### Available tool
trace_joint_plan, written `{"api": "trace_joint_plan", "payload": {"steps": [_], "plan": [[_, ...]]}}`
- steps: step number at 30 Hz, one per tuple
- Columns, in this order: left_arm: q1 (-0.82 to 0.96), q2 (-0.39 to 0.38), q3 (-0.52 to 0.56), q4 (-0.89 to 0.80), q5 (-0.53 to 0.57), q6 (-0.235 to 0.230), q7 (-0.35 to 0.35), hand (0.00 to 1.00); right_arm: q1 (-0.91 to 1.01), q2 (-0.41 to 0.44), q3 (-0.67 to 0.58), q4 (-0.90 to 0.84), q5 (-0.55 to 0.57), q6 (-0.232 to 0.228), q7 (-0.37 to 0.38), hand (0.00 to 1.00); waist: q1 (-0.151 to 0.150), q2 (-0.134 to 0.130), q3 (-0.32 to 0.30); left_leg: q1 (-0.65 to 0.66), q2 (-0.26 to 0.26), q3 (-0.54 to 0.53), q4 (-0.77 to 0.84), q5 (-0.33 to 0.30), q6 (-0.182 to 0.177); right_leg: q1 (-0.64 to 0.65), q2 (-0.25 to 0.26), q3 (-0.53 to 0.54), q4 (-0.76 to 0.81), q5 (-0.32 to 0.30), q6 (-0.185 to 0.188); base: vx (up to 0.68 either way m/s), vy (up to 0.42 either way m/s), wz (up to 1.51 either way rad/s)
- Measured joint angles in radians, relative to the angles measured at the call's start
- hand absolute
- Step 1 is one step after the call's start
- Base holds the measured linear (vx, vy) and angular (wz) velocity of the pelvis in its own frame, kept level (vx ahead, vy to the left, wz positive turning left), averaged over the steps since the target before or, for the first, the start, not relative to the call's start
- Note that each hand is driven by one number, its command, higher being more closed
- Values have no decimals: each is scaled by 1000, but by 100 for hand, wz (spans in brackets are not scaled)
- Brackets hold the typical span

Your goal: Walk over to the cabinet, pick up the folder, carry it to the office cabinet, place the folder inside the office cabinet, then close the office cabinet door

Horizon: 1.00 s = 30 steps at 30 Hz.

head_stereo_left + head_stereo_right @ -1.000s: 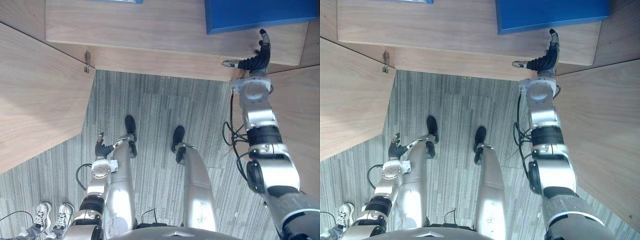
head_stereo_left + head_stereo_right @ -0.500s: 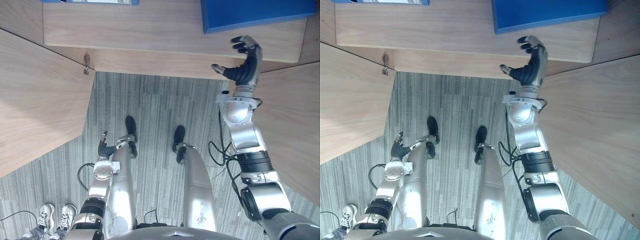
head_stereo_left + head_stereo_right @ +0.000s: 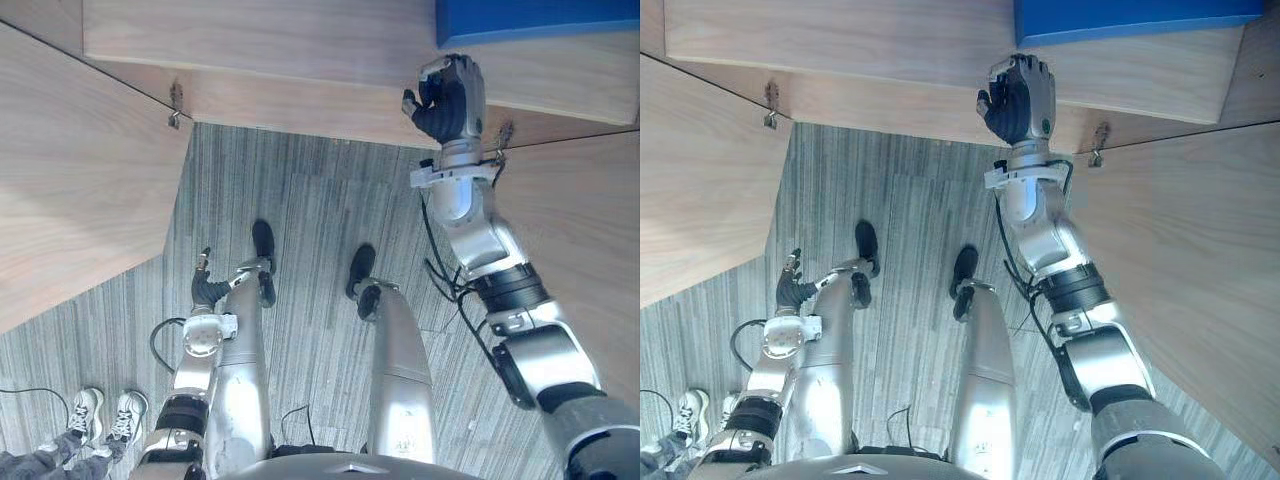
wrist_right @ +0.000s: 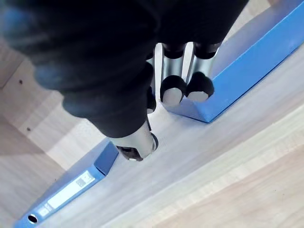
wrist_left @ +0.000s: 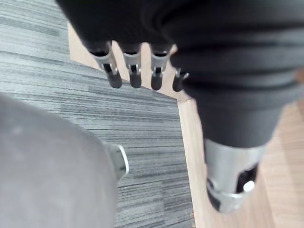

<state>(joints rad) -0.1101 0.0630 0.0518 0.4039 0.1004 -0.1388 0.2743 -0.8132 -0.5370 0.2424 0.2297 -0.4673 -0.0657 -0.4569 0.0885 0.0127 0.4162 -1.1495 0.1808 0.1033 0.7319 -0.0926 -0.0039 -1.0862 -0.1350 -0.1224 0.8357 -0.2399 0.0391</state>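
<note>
A blue folder [image 3: 535, 18] lies flat on the cabinet's wooden shelf [image 3: 300, 50], at its right end. My right hand [image 3: 447, 98] is held up at the shelf's front edge, just below the folder's near left corner and clear of it. Its fingers are curled into a fist with nothing inside. Past those curled fingers, the right wrist view has the same folder [image 4: 247, 61] and a second blue folder [image 4: 66, 190] further along the shelf. Down beside my leg my left hand [image 3: 205, 290] hangs idle, its fingers [image 5: 133, 76] straight.
Both cabinet doors stand wide open: the left door [image 3: 70, 180] and the right door [image 3: 590, 230] flank the grey striped carpet [image 3: 310, 220]. Metal hinges [image 3: 176, 104] show at the shelf's corners. A person's white shoes [image 3: 105, 420] are at the lower left.
My right hand has gone from spread open to a tight fist and has drawn a little left along the shelf edge. The camera has shifted. The left hand hangs as before.
</note>
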Motion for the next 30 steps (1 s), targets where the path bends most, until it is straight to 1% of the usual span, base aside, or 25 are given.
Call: {"api": "trace_joint_plan", "payload": {"steps": [2,4,5,7,8,10,16,21,23,24,27,29,30], "plan": [[61,7,-16,-101,-13,-14,-19,0,-44,-59,4,42,16,0,12,100,1,-1,3,-46,1,-11,32,-4,0,-46,-2,0,35,-12,5,0,0,0],[78,15,-18,-142,-22,-22,-28,0,-72,-102,7,79,43,1,28,100,6,-1,8,-76,2,-17,50,-4,1,-73,-4,-2,54,-13,2,-2,-8,2],[79,19,-18,-162,-22,-26,-29,0,-88,-123,8,104,52,1,34,100,8,0,24,-81,1,-20,58,-6,0,-76,-6,-4,63,-15,0,-2,-13,4],[95,19,-18,-198,-22,-33,-37,0,-102,-153,9,116,79,1,40,100,12,-1,26,-107,1,-23,64,-8,-3,-99,-7,-7,68,-19,5,0,0,0],[106,20,-21,-220,-32,-39,-39,0,-118,-172,9,121,87,-8,37,100,12,0,27,-124,0,-24,69,-6,0,-115,-9,-8,74,-19,5,0,0,0],[118,27,-31,-244,-44,-40,-39,0,-159,-198,10,141,101,-23,39,100,11,-1,27,-140,-4,-24,70,-5,0,-133,-16,-8,82,-19,3,18,1,6],[164,34,-57,-305,-77,-39,-41,0,-246,-258,13,230,169,-31,40,100,15,0,27,-161,-21,-39,65,-5,0,-141,-33,-29,87,-32,2,29,-1,12],[183,34,-62,-316,-88,-42,-41,0,-323,-267,32,292,206,-40,39,100,16,0,27,-162,-29,-38,48,-3,-1,-143,-38,-30,76,-34,3,33,-2,5],[183,34,-73,-316,-99,-43,-42,0,-377,-269,53,331,245,-39,40,100,16,0,27,-161,-30,-38,37,1,-3,-144,-39,-31,69,-34,3,30,-3,3],[183,34,-76,-316,-99,-43,-42,0,-389,-269,55,341,248,-40,40,100,16,0,27,-161,-31,-38,33,4,-6,-144,-39,-32,67,-34,3,27,-5,5],[183,33,-81,-315,-100,-44,-42,0,-434,-268,69,370,318,-41,42,100,19,0,27,-159,-32,-38,18,14,-11,-144,-40,-38,64,-34,3,20,-10,6],[183,33,-84,-315,-100,-44,-42,0,-437,-264,69,374,382,-56,42,100,18,0,27,-156,-31,-39,15,21,-16,-144,-40,-41,64,-34,3,8,-16,5],[183,33,-84,-315,-105,-44,-42,0,-438,-259,69,374,436,-65,42,100,17,0,27,-156,-31,-41,13,25,-20,-144,-40,-45,65,-34,3,-5,-16,5]]}}
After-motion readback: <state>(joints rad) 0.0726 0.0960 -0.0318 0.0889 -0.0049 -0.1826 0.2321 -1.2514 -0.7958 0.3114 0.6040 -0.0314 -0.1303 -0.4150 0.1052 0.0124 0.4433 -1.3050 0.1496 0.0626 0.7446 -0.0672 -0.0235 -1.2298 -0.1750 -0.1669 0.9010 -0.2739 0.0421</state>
